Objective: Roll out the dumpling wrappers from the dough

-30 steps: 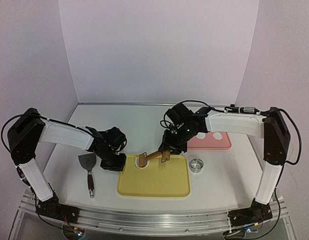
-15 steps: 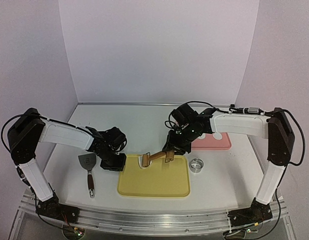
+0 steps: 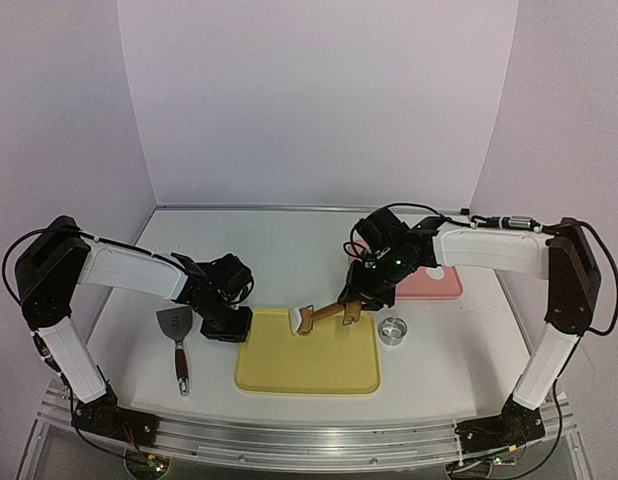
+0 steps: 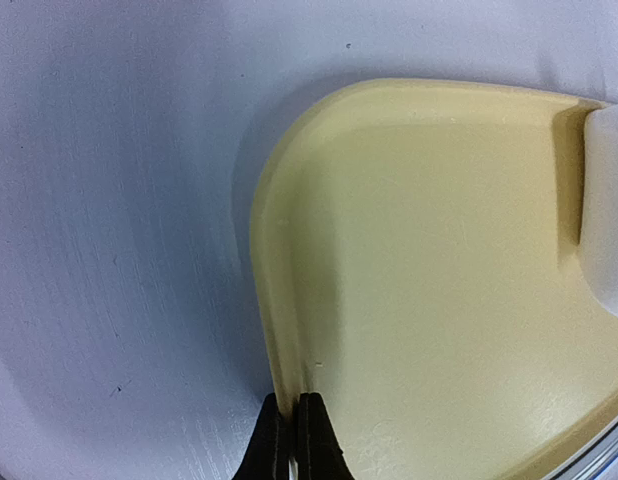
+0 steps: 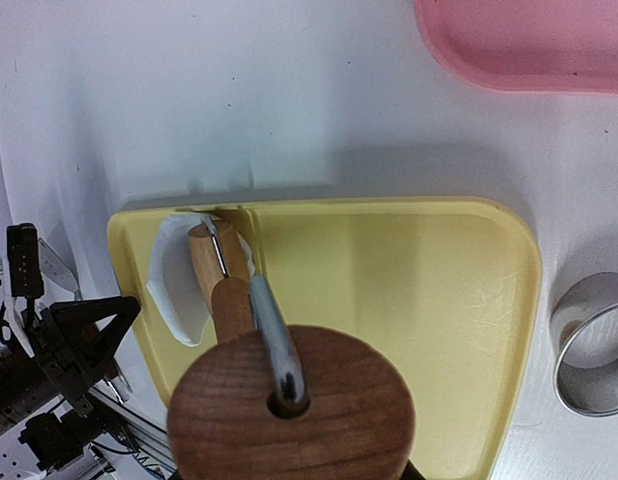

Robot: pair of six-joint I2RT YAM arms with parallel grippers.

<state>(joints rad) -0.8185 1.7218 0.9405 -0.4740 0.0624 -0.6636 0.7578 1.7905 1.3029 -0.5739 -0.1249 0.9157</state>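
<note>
Beside the yellow tray (image 3: 309, 372), one spatula (image 3: 176, 338) and one ring cutter (image 3: 393, 330) are seen; left jaws pressed together, right jaws pinching one roller (image 3: 324, 314).

a robotics lab bench (a three-sided booth): plain white backdrop walls (image 3: 319, 100) beyond the fingers (image 4: 272, 445), aluminium mounting rail (image 3: 309, 435) behind them.

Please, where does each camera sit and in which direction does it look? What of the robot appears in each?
Top external: above and behind the bases, looking down at the table; both arms, left claw and right claw show.
Left wrist: looks down at a tray corner; only its shut fingertips show.
Right wrist: looks down along the roller onto dough; its claw barely shows.
Both wrist views share tray and dough.
</note>
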